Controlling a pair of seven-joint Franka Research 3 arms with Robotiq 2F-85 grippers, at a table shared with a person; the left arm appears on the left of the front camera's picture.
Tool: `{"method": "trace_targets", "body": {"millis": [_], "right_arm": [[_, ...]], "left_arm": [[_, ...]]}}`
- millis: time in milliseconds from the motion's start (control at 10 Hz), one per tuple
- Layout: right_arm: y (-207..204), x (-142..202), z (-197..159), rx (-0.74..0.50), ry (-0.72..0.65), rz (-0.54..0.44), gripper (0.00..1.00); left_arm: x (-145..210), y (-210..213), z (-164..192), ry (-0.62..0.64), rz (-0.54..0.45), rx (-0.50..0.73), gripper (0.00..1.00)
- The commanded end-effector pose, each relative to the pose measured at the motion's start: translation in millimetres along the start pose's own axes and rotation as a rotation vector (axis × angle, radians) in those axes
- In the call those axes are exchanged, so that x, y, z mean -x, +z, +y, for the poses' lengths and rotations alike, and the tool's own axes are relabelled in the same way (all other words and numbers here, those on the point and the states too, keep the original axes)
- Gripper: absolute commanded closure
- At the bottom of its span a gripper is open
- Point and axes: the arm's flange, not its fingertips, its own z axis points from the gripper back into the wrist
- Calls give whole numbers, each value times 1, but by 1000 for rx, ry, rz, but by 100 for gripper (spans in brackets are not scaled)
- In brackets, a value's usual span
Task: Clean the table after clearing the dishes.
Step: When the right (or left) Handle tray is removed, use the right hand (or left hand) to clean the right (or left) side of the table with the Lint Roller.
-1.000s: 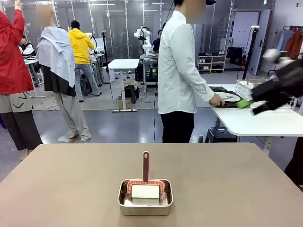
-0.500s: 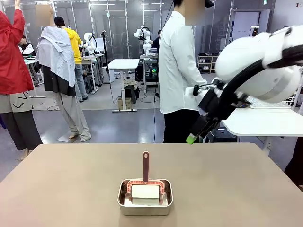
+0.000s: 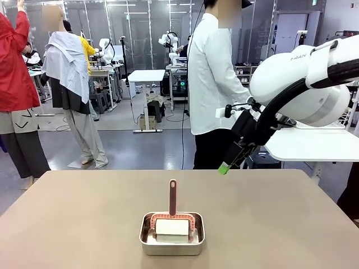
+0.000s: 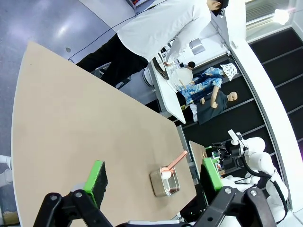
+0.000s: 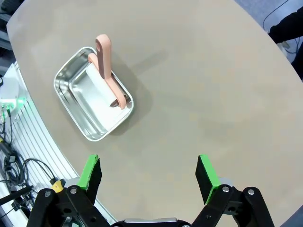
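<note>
The taupe-brown table [image 3: 84, 213] spans the front view. My right gripper [image 3: 226, 165] hangs open above its far right part, and the right wrist view shows the pads [image 5: 90, 172] wide apart with nothing between them. My left gripper [image 4: 154, 176] is open too, high above the table [image 4: 85, 118]. The dishes [image 4: 181, 74] lie on the white side table [image 4: 165, 97], where a person in a white shirt [image 4: 161, 28] bends over them.
A small steel pan [image 3: 172, 233] sits near the table's front middle. It holds a white roller with a pink handle [image 3: 173, 197] standing upright. In the right wrist view the pan [image 5: 93, 101] lies up and left of my gripper.
My right arm has swung back from the white side table at the right to above the brown table's far right part. The pan and roller have not moved.
</note>
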Motion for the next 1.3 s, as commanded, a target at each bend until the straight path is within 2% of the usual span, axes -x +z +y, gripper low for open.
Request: {"method": "trace_targets", "body": {"millis": [0, 300, 600, 800, 900, 1200], "right_arm": [[2, -2, 5, -4, 0, 5, 0], [1, 0, -1, 0, -1, -2, 0], [-30, -74, 25, -10, 301, 120, 0], [-61, -122, 53, 23, 486, 249, 0], [-75, -140, 63, 76, 573, 322, 0], [-108, -178, 87, 54, 726, 421, 0]], "left_arm": [[3, 2, -2, -13, -15, 20, 0], [3, 2, -2, -13, -15, 20, 0], [3, 2, -2, -13, -15, 20, 0], [3, 2, -2, -13, -15, 20, 0], [3, 2, -2, -13, -15, 20, 0], [3, 2, -2, -13, -15, 20, 0]]}}
